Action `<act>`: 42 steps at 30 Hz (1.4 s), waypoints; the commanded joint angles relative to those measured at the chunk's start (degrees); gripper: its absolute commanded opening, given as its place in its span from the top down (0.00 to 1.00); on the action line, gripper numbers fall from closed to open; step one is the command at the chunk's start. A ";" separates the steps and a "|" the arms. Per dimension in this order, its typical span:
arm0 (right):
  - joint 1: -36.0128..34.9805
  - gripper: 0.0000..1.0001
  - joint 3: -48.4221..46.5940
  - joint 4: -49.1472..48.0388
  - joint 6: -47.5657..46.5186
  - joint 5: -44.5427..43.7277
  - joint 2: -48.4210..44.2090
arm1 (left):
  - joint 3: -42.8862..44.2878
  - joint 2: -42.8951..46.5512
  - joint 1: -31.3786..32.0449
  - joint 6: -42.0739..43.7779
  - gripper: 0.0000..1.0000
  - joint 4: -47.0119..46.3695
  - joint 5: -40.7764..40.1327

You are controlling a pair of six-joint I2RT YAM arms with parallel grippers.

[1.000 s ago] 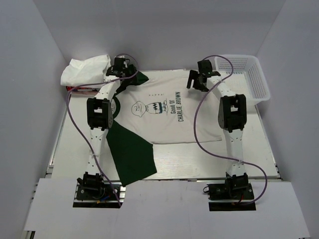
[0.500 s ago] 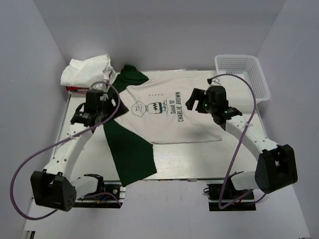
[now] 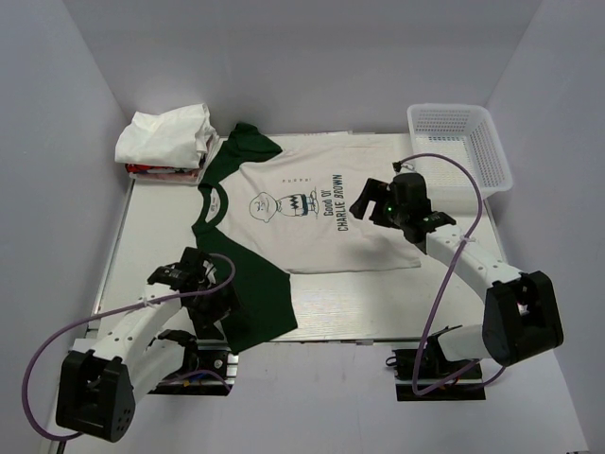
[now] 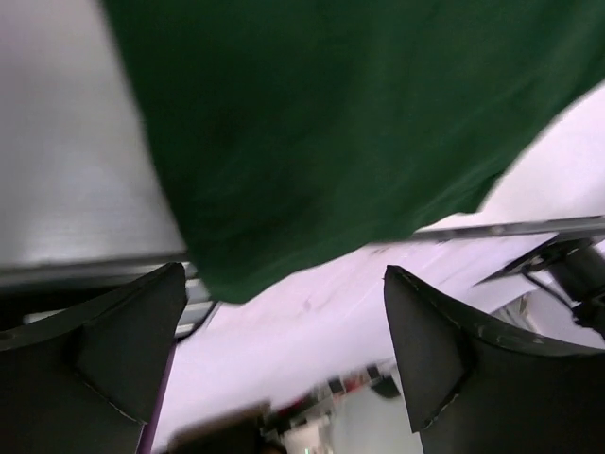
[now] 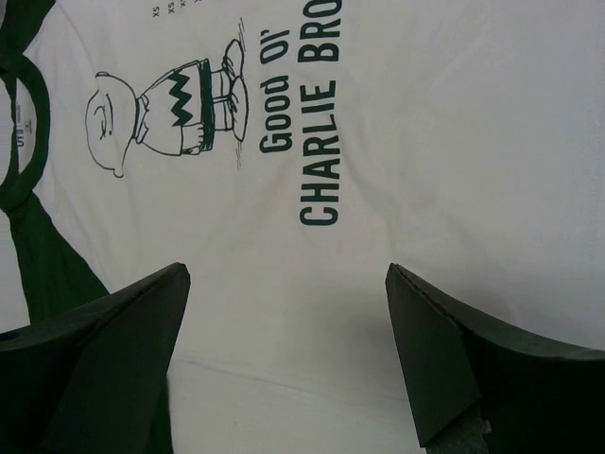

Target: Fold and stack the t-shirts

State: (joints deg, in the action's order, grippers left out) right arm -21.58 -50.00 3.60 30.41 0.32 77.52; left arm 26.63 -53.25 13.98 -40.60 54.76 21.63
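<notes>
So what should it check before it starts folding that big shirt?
1. Left gripper open: ok.
2. Right gripper open: ok.
3. Big shirt spread flat, print up: ok.
4. Green sleeve wholly on the table: not ok, its end hangs over the near edge.
5. Left gripper close to that sleeve: ok, not gripping it.
6. Folded stack away from both arms: ok.

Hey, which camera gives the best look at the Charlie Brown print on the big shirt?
The right wrist view: the print shows up large, drawing and lettering sharp. The top external view shows it whole but small on the shirt. The left wrist view shows only a dark green sleeve, no print.
</notes>
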 commanded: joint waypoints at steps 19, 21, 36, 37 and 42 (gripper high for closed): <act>2.07 0.10 4.73 3.25 1.84 -5.50 -2.72 | 0.00 -12.66 6.33 -5.02 0.80 -11.17 3.25; 2.51 0.10 4.91 4.31 1.75 -6.29 -2.89 | 1.93 -12.66 6.85 -4.31 0.94 -9.08 3.86; 10.42 0.10 16.42 19.08 6.85 -11.31 -12.47 | 6.23 -5.99 6.85 -0.97 1.00 -4.40 7.11; 10.51 0.10 16.77 18.82 6.76 -10.69 -12.74 | 6.24 -5.29 6.85 -0.45 1.00 -4.40 7.81; 11.91 0.22 18.19 15.04 5.80 -10.78 -10.29 | 6.24 -5.28 6.85 0.70 1.00 -3.17 7.82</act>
State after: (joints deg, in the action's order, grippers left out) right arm -10.39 -31.35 20.73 36.18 -10.72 66.46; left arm 31.48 -59.37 20.53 -41.41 50.78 27.88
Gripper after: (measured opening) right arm 0.797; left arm 0.084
